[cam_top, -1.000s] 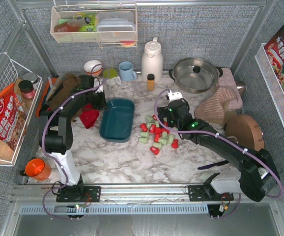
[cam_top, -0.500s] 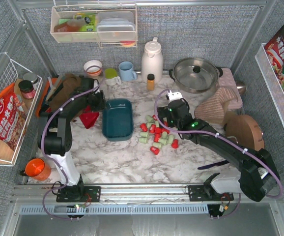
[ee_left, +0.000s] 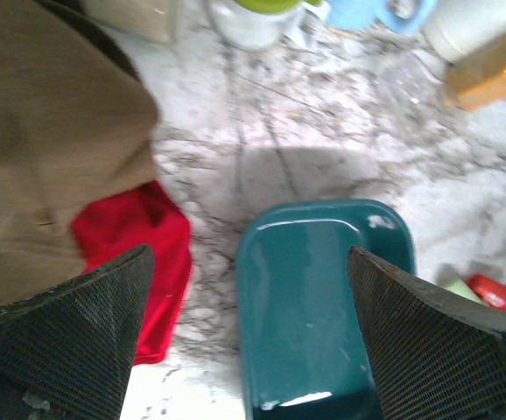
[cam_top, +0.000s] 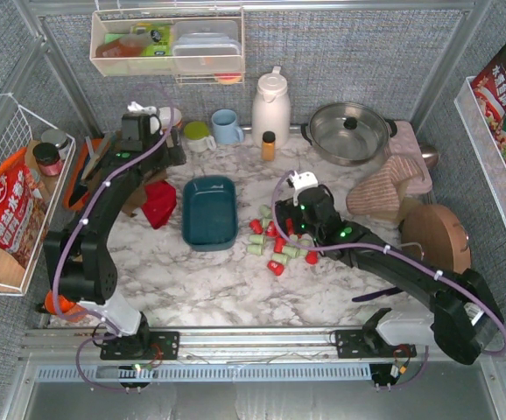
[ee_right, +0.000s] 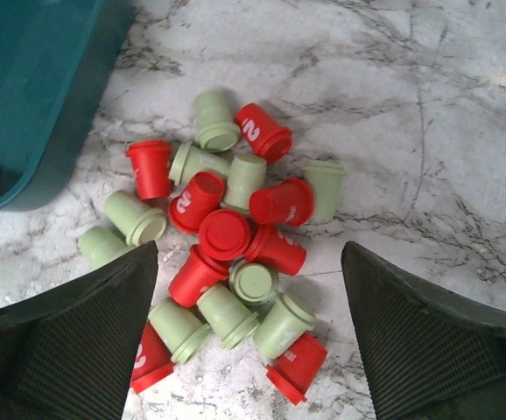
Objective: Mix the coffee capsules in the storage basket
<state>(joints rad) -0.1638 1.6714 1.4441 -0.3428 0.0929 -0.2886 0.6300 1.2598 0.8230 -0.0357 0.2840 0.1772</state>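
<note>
The storage basket (cam_top: pixel 210 210), a dark teal oblong tray, sits on the marble with nothing inside it. My left gripper (cam_top: pixel 159 147) hovers above and behind its far left corner. In the left wrist view this gripper (ee_left: pixel 249 255) is open, and the basket (ee_left: pixel 323 297) lies below the gap. The coffee capsules (cam_top: pixel 279 239), red and pale green, lie in a loose pile on the table just right of the basket. My right gripper (cam_top: pixel 290 220) hangs over the pile. Its jaws (ee_right: pixel 249 251) stand wide open around the capsules (ee_right: pixel 227 232), holding none.
A red cloth (cam_top: pixel 159 203) and a brown cloth (ee_left: pixel 52 131) lie left of the basket. Along the back stand a bowl (cam_top: pixel 165 118), mugs (cam_top: pixel 227 127), an orange bottle (cam_top: pixel 269 145), a white jug (cam_top: pixel 270 107) and a pot (cam_top: pixel 349 131). Folded towels (cam_top: pixel 389 188) are at right.
My left gripper has opened, left the basket's left rim and risen toward the back. The basket has settled flat and straight. The right gripper has shifted slightly at about the same height.
</note>
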